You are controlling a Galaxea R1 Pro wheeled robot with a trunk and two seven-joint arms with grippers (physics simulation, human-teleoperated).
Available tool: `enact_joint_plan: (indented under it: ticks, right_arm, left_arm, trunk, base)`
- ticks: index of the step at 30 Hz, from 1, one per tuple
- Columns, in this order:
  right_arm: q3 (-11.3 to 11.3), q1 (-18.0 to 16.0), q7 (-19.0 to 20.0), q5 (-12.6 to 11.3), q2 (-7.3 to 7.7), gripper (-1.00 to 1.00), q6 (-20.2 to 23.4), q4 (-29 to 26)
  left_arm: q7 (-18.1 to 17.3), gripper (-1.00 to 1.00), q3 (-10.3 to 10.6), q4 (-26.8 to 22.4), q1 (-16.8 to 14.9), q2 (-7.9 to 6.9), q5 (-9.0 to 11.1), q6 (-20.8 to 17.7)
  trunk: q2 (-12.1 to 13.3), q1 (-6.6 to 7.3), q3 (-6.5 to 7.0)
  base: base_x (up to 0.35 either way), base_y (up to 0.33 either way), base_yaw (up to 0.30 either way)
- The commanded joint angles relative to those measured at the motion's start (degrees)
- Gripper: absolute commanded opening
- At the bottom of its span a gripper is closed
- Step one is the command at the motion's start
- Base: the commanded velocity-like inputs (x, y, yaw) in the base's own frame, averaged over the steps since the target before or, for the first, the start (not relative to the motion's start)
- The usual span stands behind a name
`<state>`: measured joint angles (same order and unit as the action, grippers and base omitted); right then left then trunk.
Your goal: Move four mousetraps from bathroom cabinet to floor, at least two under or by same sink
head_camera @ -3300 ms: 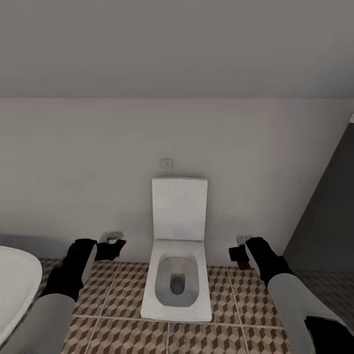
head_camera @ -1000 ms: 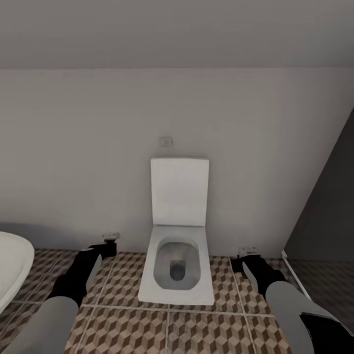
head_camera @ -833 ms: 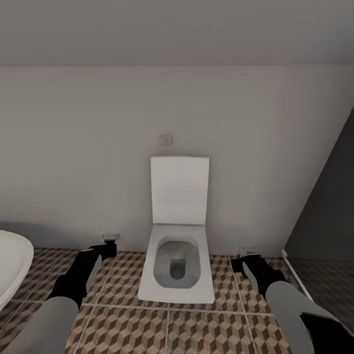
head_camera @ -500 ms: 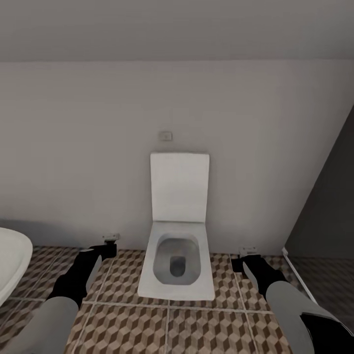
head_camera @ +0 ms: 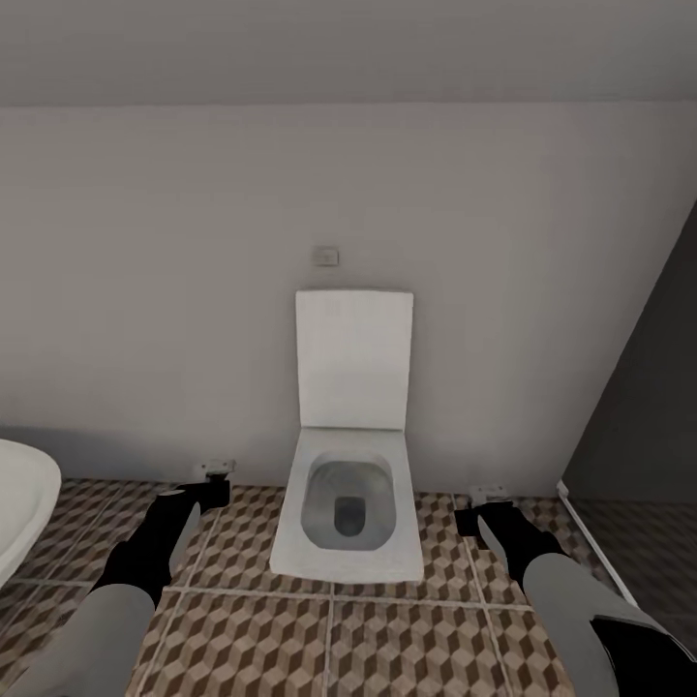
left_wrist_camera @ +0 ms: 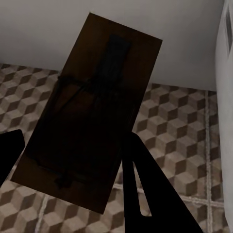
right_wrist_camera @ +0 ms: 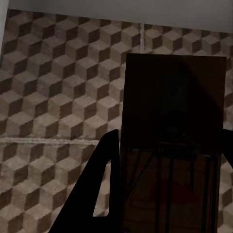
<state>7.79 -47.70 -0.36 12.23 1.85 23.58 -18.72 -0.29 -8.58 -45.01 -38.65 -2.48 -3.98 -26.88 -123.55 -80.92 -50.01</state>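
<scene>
One mousetrap (left_wrist_camera: 87, 121) sits pinched in the left pincer (head_camera: 215, 481) at 7 o'clock, another mousetrap (right_wrist_camera: 172, 145) in the right pincer (head_camera: 481, 509) at 5, both over the bathroom floor (head_camera: 368, 639). The toilet (head_camera: 348, 484) is ahead. Hold tight, turn slowly toward the sink.

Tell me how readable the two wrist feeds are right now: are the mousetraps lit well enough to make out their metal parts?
Left wrist view: the mousetrap is dark and underlit, its wire barely traceable, while the bathroom floor behind is bright and sharp. Right wrist view: the other mousetrap is similarly murky, only faint wire lines showing. Head view: evenly lit, slightly soft, no glare; both grippers look small.
</scene>
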Motion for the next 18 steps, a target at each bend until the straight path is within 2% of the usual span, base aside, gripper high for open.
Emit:
enact_joint_plan:
  ticks: [1,18]
  right_arm:
    - [0.38,-0.03,0.1,0.52,-0.06,-1.0,0.26,-0.09]
    - [0.38,-0.03,0.11,0.51,0.02,-1.0,0.24,-0.09]
  left_arm:
    - [-0.06,-1.0,-0.06,-0.08,-0.03,0.01,-0.41,-0.28]
    - [-0.15,-1.0,-0.04,-0.11,-0.03,0.01,-0.57,-0.27]
  trunk:
    - [-0.44,-0.22,-0.24]
    - [-7.26,-3.95,-3.29]
  base:
    - [0.0,0.0,0.0]
    - [0.0,0.0,0.0]
